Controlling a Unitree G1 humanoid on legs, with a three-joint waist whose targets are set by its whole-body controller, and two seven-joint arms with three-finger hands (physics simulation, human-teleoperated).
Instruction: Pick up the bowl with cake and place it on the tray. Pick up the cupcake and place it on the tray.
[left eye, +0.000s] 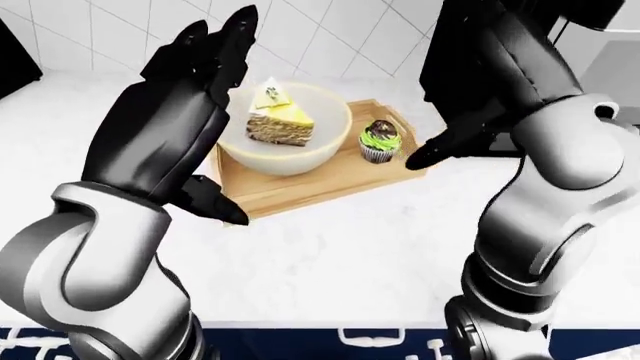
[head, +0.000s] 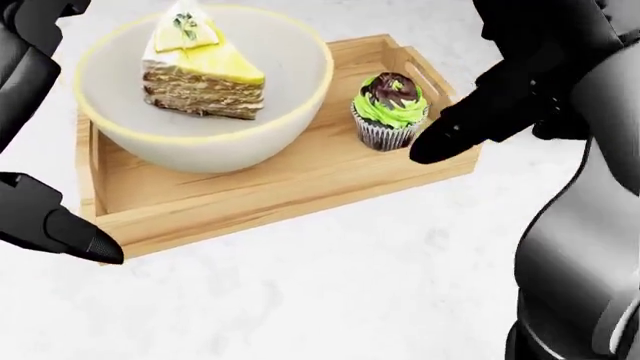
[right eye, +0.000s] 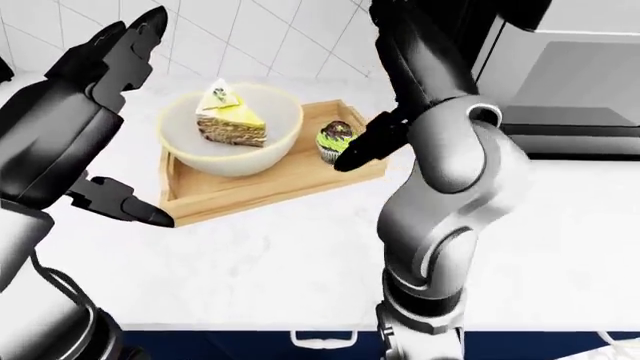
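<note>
We find the bowl with its cake slice seated in the left of the wooden tray, and the cupcake upright beside it at the tray's right end, apart from the bowl. Both look placed. Our right hand hangs just right of the cupcake, fingers spread, holding nothing. Our left hand stands wide open above the tray's left end, also empty. The tray rests on the white counter.
</note>
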